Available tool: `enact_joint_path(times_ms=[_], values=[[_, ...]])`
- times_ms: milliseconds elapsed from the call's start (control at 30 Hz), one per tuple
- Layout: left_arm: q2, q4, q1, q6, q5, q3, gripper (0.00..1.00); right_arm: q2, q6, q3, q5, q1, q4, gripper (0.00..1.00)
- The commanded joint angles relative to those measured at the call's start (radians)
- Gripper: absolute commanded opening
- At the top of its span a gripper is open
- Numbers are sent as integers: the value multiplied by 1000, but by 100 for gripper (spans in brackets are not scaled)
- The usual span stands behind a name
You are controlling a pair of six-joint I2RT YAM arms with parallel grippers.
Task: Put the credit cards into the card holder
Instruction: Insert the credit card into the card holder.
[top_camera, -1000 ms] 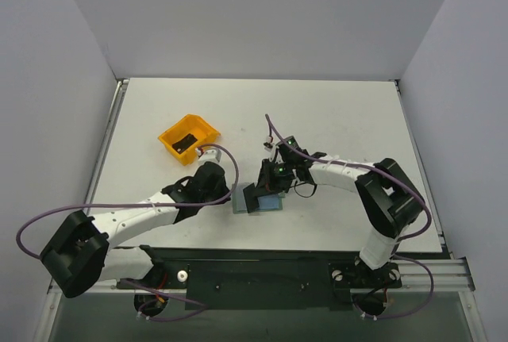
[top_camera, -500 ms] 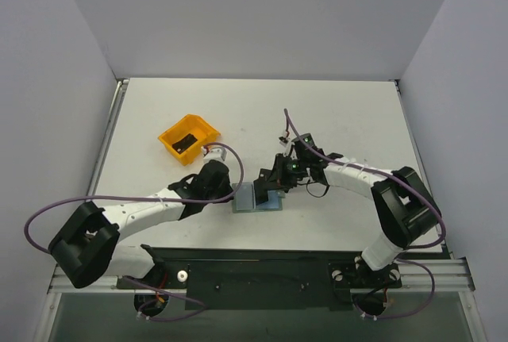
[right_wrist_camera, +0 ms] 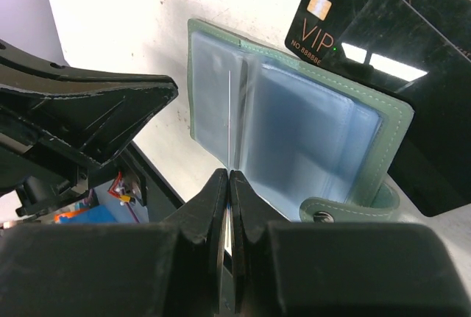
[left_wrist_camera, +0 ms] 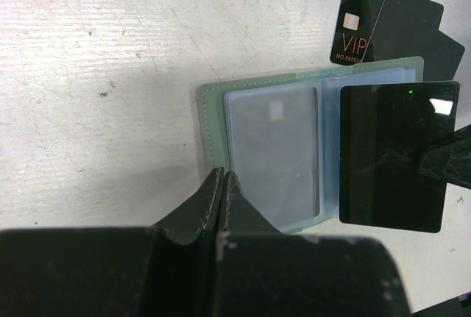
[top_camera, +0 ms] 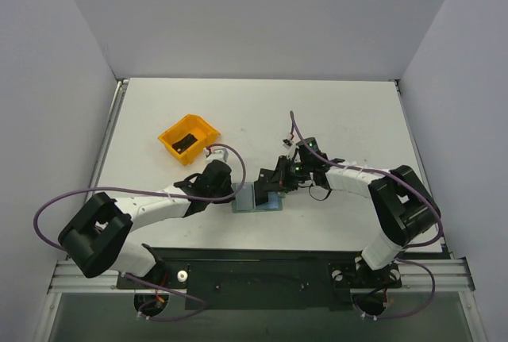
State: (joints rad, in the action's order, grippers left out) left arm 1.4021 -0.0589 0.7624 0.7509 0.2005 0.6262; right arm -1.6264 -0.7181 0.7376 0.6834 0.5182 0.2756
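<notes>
Card holder (left_wrist_camera: 210, 126) lies spread open on the scuffed white desk (left_wrist_camera: 88, 74). It has a sage-green stitched cover and glossy, pale-blue clear sleeves. The left fingers (left_wrist_camera: 215, 193) are clenched together, tips at its near green edge. The right fingers (right_wrist_camera: 223, 188) grasp a glossy black card (left_wrist_camera: 397, 155) over the right-hand sleeves. The right wrist view shows that card edge-on as a thin line, plus the rounded snap tab (right_wrist_camera: 346, 210); the left wrist view shows its flat rectangular face. A VIP card (left_wrist_camera: 359, 23) and a plain card (left_wrist_camera: 447, 45) overlap beside the holder's far edge. Only the overhead view shows the orange plastic bin (top_camera: 189, 137), well apart.
</notes>
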Motion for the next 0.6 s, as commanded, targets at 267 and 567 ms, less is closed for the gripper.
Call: enact_joint_path(times_ms=[267, 567], values=[[20, 77, -6, 8, -16, -26, 0, -36, -20, -20, 38, 0, 60, 0], [17, 80, -8, 15, -15, -43, 0, -73, -23, -15, 44, -1, 66, 0]])
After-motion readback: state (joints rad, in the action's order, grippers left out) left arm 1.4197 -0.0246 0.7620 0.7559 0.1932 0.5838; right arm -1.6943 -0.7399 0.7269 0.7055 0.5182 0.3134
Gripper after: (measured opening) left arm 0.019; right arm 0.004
